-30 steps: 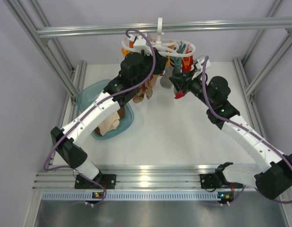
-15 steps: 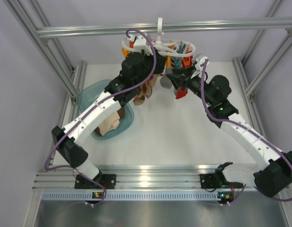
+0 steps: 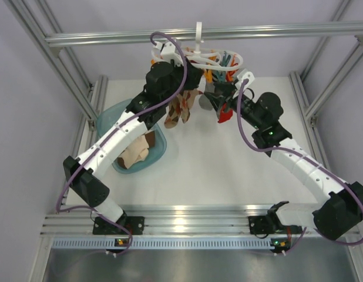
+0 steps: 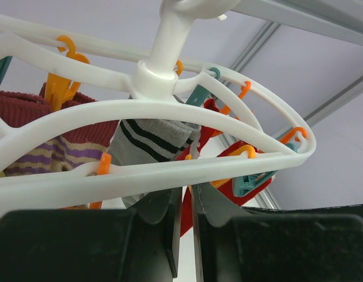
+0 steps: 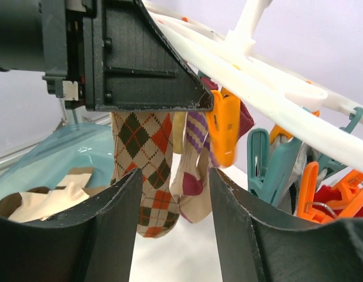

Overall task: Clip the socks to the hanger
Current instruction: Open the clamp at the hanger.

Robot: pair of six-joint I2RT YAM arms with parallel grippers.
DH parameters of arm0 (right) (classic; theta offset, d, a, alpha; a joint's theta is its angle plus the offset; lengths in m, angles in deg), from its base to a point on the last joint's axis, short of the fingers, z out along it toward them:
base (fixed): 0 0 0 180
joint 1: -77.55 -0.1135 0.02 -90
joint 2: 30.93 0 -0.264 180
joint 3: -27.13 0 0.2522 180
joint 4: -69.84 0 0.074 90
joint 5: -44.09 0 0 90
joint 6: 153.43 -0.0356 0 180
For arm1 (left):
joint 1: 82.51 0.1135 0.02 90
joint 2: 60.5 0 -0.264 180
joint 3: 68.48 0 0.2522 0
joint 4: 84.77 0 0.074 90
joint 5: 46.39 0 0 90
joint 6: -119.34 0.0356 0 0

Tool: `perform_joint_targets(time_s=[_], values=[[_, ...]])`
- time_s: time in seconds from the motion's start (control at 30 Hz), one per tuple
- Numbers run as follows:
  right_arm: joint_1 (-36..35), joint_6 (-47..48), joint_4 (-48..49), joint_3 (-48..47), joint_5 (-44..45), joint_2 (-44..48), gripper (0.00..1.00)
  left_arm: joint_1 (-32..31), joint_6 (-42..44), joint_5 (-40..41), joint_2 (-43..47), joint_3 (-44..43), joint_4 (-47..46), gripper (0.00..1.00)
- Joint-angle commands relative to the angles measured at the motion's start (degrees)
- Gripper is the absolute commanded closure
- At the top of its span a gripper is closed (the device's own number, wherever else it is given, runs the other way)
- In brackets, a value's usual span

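Note:
The white hanger (image 3: 235, 58) hangs by its hook from the top bar, with orange and teal pegs; it also shows in the left wrist view (image 4: 170, 170) and the right wrist view (image 5: 252, 88). Argyle (image 5: 147, 153), striped, grey and red socks hang clipped on it. The cream-and-tan socks (image 3: 134, 154) lie in the teal basin (image 3: 108, 117), also seen in the right wrist view (image 5: 46, 200). My left gripper (image 3: 187, 79) is just under the hanger's ring, its jaws (image 4: 182, 200) nearly together with an orange peg between their tips. My right gripper (image 3: 214, 100) is open and empty (image 5: 175, 194), just below an orange peg (image 5: 222, 132).
An aluminium frame bar (image 3: 111, 38) crosses above the hanger, with frame posts at both sides. The basin (image 5: 64, 153) sits left of the hanger under the left arm. The two grippers are close together at the hanger.
My left gripper has stayed at about the same height. My right gripper has moved left and up, closer to the hanger. The argyle sock now hangs in plain view.

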Motion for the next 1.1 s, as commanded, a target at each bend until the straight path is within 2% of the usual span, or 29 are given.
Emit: perform_joint_targets(time_s=[0.0,0.2,0.43,0.47,0.6,0.63,0.67,1.07], values=[[-1.09,2.82,5.19,-0.76,-1.18,0.21,0.50,2.04,-3.64,-4.92,-0.04,1.11,-5.64,0.85],[-1.09,4.23,7.14,-0.40,-0.30,-0.40,0.47,2.49,-5.41,-9.86,0.05,2.87,-10.65,0.83],[-1.00,4.49,7.14,-0.67,2.42,-0.85,0.47,2.57,-6.64,-8.98,-0.48,3.05,-12.33,0.77],[-1.00,4.75,7.05,-0.75,2.68,-0.76,0.47,2.57,-6.64,-9.24,-0.39,2.96,-12.24,0.78],[-1.00,5.28,7.40,-0.49,4.09,-1.11,0.46,2.57,-5.50,-8.98,-0.74,2.26,-11.45,0.91],[-0.92,5.11,7.40,-0.66,4.44,-1.28,0.46,2.57,-5.33,-9.07,-0.66,2.17,-11.10,0.98],[-0.74,5.02,7.92,-0.93,4.53,-1.46,0.46,2.57,-4.98,-9.16,-0.57,2.17,-11.01,1.00],[0.14,4.49,11.97,-3.48,1.98,-6.21,0.46,3.01,-3.83,-13.11,1.72,3.93,-10.22,1.00]])
